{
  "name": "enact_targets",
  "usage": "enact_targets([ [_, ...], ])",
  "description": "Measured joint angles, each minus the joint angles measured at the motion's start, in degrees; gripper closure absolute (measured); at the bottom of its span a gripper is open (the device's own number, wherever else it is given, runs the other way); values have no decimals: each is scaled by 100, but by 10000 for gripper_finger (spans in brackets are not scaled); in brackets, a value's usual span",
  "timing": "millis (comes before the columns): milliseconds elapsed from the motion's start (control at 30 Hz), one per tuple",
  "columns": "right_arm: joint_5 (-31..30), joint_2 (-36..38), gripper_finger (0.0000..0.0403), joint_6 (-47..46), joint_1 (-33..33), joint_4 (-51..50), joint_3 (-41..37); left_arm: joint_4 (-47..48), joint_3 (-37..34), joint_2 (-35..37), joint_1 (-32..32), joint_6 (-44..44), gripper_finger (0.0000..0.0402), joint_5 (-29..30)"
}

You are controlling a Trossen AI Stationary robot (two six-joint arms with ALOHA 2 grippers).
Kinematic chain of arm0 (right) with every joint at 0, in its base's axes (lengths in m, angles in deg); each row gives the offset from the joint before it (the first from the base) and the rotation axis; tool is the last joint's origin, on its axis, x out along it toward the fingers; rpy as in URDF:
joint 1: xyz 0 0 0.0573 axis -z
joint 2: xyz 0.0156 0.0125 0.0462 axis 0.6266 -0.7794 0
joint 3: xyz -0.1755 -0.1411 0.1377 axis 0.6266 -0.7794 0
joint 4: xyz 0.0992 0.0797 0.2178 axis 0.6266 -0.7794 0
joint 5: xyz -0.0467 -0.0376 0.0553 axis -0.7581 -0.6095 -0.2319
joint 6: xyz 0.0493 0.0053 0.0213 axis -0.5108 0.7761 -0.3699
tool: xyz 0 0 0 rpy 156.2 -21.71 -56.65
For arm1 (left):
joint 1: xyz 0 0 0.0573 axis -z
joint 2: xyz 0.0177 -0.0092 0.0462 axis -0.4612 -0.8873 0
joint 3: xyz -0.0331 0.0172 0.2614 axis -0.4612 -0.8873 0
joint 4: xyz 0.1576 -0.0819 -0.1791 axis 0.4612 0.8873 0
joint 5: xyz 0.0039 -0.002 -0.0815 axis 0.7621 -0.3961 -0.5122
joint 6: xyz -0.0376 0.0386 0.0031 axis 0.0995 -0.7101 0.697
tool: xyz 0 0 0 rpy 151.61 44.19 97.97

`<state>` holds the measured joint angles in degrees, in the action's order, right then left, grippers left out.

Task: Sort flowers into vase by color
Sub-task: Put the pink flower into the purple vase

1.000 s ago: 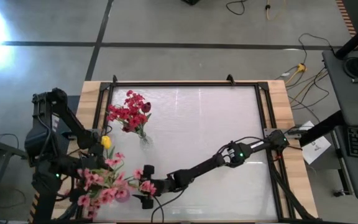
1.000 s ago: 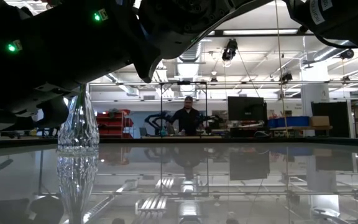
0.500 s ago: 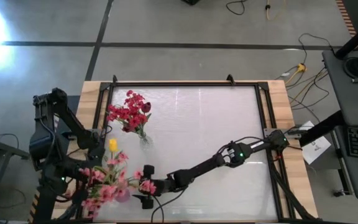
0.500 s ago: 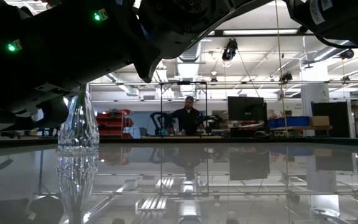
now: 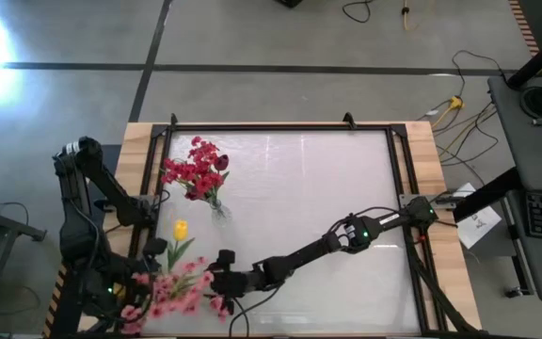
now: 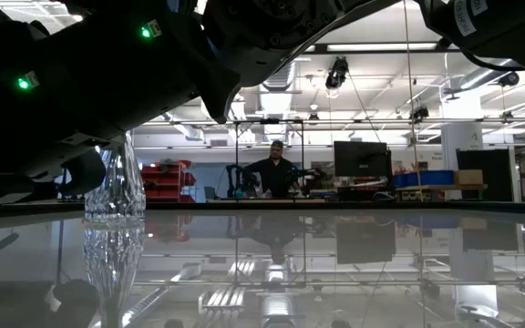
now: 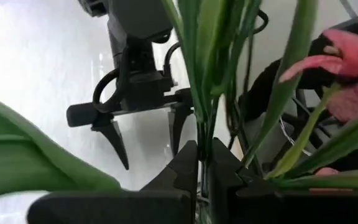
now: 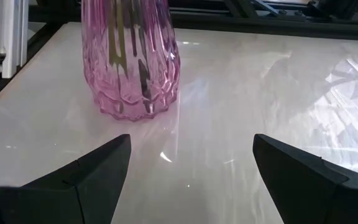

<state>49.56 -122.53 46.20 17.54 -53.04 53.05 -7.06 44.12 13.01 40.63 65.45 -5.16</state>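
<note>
Left gripper (image 7: 202, 171) clamped tight on a bundle of thin green stems (image 7: 205, 93), at the table's near-left corner. Yellow tulip (image 5: 181, 229) and pink sprays (image 5: 172, 292) standing together in the pink vase (image 8: 131, 59). Red flowers (image 5: 194, 169) already standing in the clear vase (image 6: 114, 196) farther back. Right gripper (image 8: 191, 162) spread wide and empty, facing the pink vase close by. Best to lift straight up and slowly, keeping the stems vertical to spare the vase a tip. Probably more than one stem pinched; hard to count. Worth separating the yellow from the pink before lowering anything.
</note>
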Motion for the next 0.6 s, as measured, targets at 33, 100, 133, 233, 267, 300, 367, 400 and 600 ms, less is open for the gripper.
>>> enact_targets([
  [33,-1,0,74,2,0,-4,0,17,0,-2,0,46,401,-1],
  [100,1,15,74,0,2,-11,0,77,62,-4,0,101,399,-8],
  [133,3,37,74,0,2,-59,0,140,130,-1,0,135,395,-22],
  [233,6,191,74,0,2,-387,0,541,513,46,2,420,372,-32],
  [267,11,263,74,0,2,-560,0,781,672,57,0,563,361,-73],
  [300,13,352,74,0,-8,-733,0,1060,818,58,1,715,348,-144],
  [367,13,533,74,16,-31,-1170,2,1496,1078,48,11,929,320,-200],
  [400,13,633,74,21,-46,-1378,2,1622,1202,52,11,962,305,-244],
  [600,9,1135,74,98,-199,-2329,2,1768,1659,88,11,962,221,-315],
])
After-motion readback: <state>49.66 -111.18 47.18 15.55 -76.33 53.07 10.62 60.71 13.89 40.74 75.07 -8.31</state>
